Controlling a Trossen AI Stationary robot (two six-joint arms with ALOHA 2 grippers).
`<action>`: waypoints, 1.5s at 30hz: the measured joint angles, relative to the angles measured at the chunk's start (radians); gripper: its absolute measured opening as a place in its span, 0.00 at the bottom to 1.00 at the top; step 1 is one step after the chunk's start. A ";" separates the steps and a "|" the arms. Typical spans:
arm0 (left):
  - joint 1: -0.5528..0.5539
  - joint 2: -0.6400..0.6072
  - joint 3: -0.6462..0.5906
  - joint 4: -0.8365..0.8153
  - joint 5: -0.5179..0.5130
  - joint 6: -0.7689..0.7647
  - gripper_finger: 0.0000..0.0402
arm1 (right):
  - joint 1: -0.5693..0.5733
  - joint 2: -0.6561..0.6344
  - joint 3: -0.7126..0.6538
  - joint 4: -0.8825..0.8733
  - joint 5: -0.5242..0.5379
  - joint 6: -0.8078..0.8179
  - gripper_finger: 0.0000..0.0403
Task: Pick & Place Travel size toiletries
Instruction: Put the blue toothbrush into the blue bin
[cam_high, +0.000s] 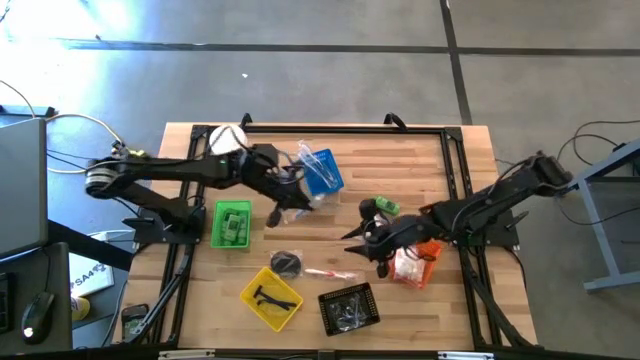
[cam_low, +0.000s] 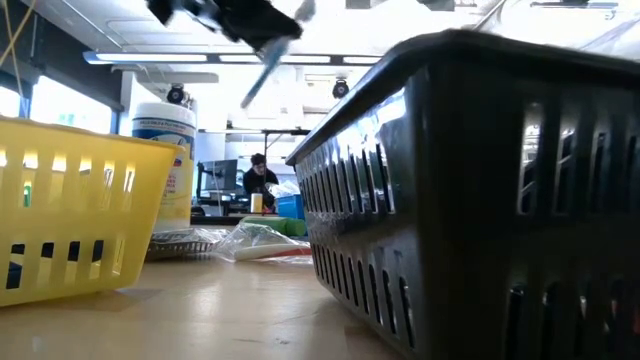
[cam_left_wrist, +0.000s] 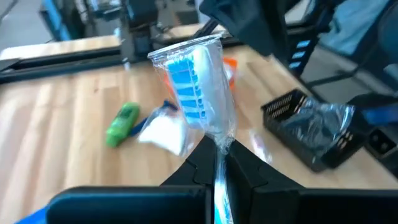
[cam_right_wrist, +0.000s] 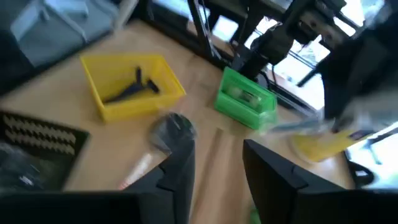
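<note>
My left gripper (cam_high: 292, 196) is over the table's middle, beside the blue tray (cam_high: 322, 170), and is shut on a toothbrush in a clear wrapper (cam_left_wrist: 198, 84). The low view shows the wrapper (cam_low: 268, 55) held high under that gripper. My right gripper (cam_right_wrist: 217, 167) is open and hovers near the orange tray (cam_high: 416, 264), touching nothing. A green bottle (cam_left_wrist: 122, 123) and a white sachet (cam_left_wrist: 164, 130) lie on the table. Another wrapped toothbrush (cam_high: 326, 272) and a dark bit (cam_high: 287, 262) lie near the yellow tray (cam_high: 270, 297), which holds a black T-shaped piece (cam_right_wrist: 132, 87). My left gripper pinches the clear wrapper between its two fingers partway along. One end of the wrapper, with the blue-bristled brush head inside, sticks out past the fingertips. It is lifted clear of the table and slants downward from the gripper (cam_low: 262, 62).
Green tray (cam_high: 232, 222) sits at the table's left, black tray (cam_high: 348, 307) at the near edge with crumpled clear wrapping inside. A white tub (cam_high: 228, 138) stands at the far left. A black frame runs around the table. A person sits far off in the room (cam_low: 260, 178).
</note>
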 joint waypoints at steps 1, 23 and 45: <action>0.000 -0.028 0.000 -0.040 -0.018 0.012 0.02 | -0.007 -0.019 -0.029 0.036 -0.013 0.022 0.30; 0.245 -0.424 -0.294 0.109 -0.046 -0.200 0.02 | -0.074 -0.242 -0.622 0.727 -0.018 0.382 0.01; 0.160 0.099 -0.456 0.947 -0.675 -0.682 0.02 | -0.272 -0.542 -0.815 0.822 -0.108 0.606 0.01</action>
